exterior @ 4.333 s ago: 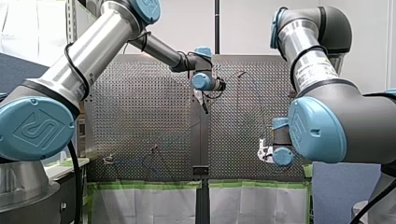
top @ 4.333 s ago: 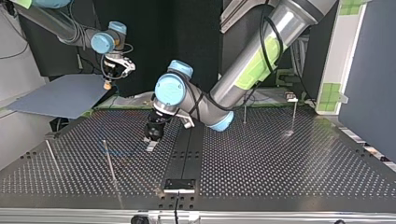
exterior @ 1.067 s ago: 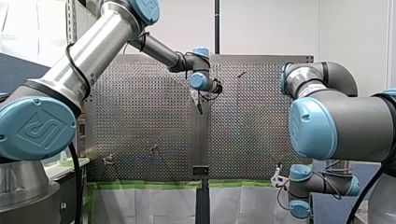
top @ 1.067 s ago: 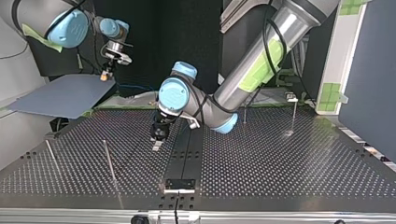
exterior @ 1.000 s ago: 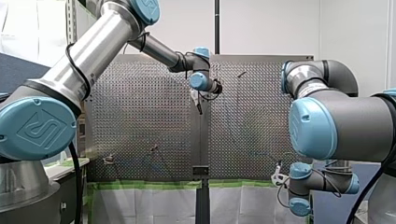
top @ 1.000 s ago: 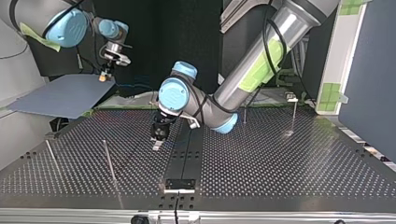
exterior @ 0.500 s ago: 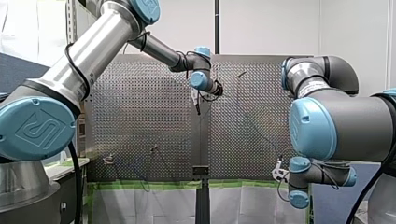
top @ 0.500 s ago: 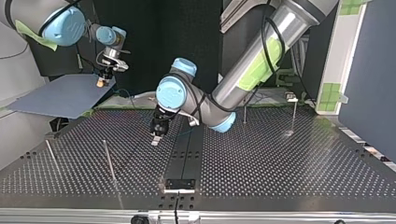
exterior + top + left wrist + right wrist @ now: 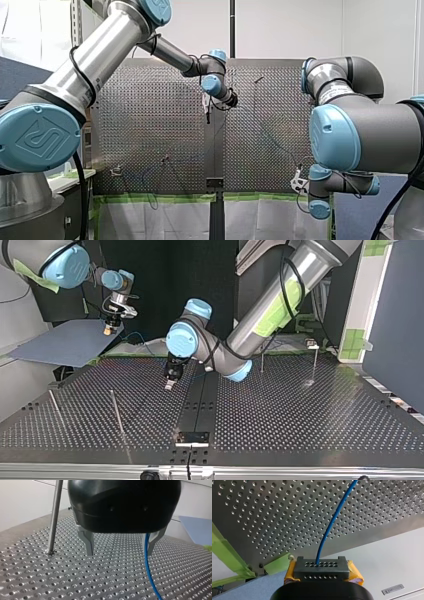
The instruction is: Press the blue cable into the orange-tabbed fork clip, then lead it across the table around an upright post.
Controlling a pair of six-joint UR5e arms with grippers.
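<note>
My right gripper [image 9: 323, 570] with the yellow pads is clamping the thin blue cable [image 9: 332, 520] just off the edge of the perforated metal table [image 9: 274, 510]. The line is running away over it toward my left gripper [image 9: 120, 548], whose metal fingers [image 9: 88, 542] are standing apart, with the cable hanging beside one. That gripper's sitting nearer the upright steel post [image 9: 54, 517]. Not spotting any readable writing, or the orange-tabbed fork clip.

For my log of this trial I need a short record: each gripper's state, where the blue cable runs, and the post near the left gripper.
left gripper: open, above the table
right gripper: shut on blue cable, yellow pads, off the table's edge
blue cable: hangs beside one finger of left gripper, not clamped
upright post: beside left gripper, apart from the cable
</note>
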